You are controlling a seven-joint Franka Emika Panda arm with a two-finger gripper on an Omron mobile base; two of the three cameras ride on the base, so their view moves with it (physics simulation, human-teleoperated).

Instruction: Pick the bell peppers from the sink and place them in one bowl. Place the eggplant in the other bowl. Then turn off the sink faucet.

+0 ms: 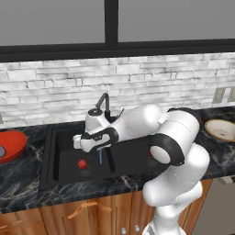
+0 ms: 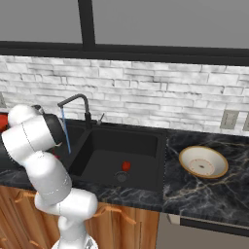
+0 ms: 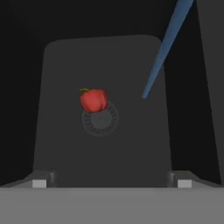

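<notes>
Hand view looks down into the left basin of the black matte double-basin sink [image 3: 65,144], where a small round bright red bell pepper [image 3: 93,100] with a tiny stem lies on the edge of the round grey drain [image 3: 101,120], touching its rim. A thin blue stream of water [image 3: 162,50] slants down to the basin floor beside the pepper, apart from it. The two small light grey fingertips [image 3: 40,181] rise at the bottom corners with the jaws spread wide and nothing between them; the pepper sits well above the gap.

From the left base view, the same pepper [image 1: 82,164] rests on the floor of the left basin, with the two-finger gripper [image 1: 79,142] hovering above it, near the slim black gooseneck faucet [image 1: 104,103]. A wide glossy red-orange bowl [image 1: 11,144] stands on the dark marbled counter [image 1: 18,183] left of the sink, holding something pale grey at its edge (too little shows to name it).

From the right base view, a second red bell pepper [image 2: 126,166] lies in the right basin just beside its drain, and the shallow tan-brown bowl with a cream inside [image 2: 203,162] stands on the counter to the right of the sink.
</notes>
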